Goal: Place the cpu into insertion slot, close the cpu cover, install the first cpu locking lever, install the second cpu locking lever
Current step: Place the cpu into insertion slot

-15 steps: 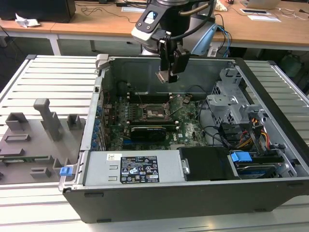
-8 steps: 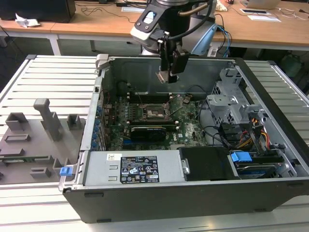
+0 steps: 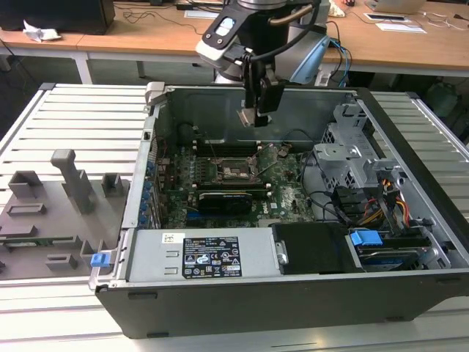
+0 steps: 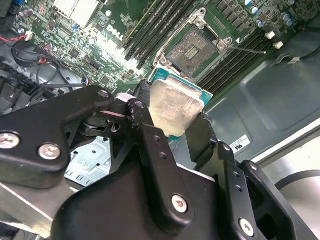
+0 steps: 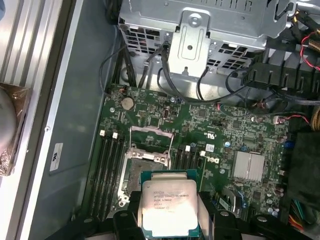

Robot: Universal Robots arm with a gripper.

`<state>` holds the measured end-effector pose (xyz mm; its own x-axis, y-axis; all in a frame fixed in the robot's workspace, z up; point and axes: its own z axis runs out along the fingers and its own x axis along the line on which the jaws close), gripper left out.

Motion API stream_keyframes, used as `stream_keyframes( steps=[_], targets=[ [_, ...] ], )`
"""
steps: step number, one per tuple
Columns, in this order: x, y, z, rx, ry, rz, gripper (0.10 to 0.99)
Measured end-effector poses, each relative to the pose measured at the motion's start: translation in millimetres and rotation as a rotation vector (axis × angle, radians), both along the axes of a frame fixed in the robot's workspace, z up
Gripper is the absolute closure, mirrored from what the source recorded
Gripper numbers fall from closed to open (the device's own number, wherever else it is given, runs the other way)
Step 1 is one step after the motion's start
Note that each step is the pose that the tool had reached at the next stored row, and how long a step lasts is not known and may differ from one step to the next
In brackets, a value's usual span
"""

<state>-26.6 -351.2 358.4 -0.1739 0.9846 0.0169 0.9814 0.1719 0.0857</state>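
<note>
My gripper hangs over the open computer case and is shut on the cpu, a small square chip with a pale metal top. In both wrist views the black fingers clamp two opposite edges of the cpu. The insertion slot lies on the green board below the chip, its greyish pin field bare, with a clear gap between them. The cpu cover, a thin metal frame, stands swung open at one edge of the slot.
Long black memory slots flank the socket. A black expansion card lies nearer the case front, beside the power supply. A drive cage with cables fills the exterior view's right. A grey fixture plate sits outside the case.
</note>
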Motion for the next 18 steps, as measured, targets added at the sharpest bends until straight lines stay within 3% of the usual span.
stream_keyframes(
  steps=[18],
  targets=[
    [0.0,0.0,-1.8,0.000,-0.0001,-0.125,0.557]
  ],
)
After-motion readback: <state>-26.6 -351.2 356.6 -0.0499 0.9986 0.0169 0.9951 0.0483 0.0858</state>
